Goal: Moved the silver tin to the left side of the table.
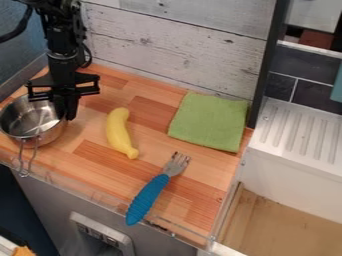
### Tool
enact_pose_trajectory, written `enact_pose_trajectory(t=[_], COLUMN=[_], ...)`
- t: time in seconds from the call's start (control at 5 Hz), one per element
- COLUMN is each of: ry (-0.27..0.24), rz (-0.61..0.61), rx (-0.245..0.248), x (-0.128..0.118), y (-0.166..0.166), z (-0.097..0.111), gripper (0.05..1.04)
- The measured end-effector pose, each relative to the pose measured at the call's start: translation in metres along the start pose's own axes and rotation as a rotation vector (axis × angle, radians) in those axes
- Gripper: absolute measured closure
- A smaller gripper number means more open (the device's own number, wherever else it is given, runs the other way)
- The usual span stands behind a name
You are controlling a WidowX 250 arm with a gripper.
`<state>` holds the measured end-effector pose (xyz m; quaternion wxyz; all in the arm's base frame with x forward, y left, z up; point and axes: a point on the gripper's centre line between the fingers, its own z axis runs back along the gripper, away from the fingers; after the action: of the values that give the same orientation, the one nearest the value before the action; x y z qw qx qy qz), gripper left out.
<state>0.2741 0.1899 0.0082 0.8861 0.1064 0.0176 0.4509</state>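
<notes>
The silver tin (45, 139) sits upright at the left end of the wooden desk (95, 173), its wire handle (21, 159) pointing toward the front edge. The black gripper (67, 112) hangs down at the tin's right rim; whether it is open or closed, or has hold of that rim, I cannot tell. Just right of the tin lies a yellow banana (117, 132). Further right, a green cloth (210, 121) lies flat near the back wall (180, 45), and a blue-handled fork (148, 198) rests nearer the front, tines toward the cloth.
</notes>
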Motion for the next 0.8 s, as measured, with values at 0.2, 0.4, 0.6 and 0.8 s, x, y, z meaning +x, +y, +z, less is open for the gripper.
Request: enact_pose_trajectory(t=[0.2, 0.4, 0.6, 0.8], ry=[0.012, 0.018, 0.020, 0.018], rz=[0.013, 0.003, -0.020, -0.014], rx=[-0.007, -0.011, -0.017, -0.023], x=[-0.001, 0.000, 0.001, 0.002], y=[0.000, -0.001, -0.003, -0.001], z=[0.000, 0.003, 0.006, 0.018], gripper=[0.787, 0.491, 0.184, 0.068])
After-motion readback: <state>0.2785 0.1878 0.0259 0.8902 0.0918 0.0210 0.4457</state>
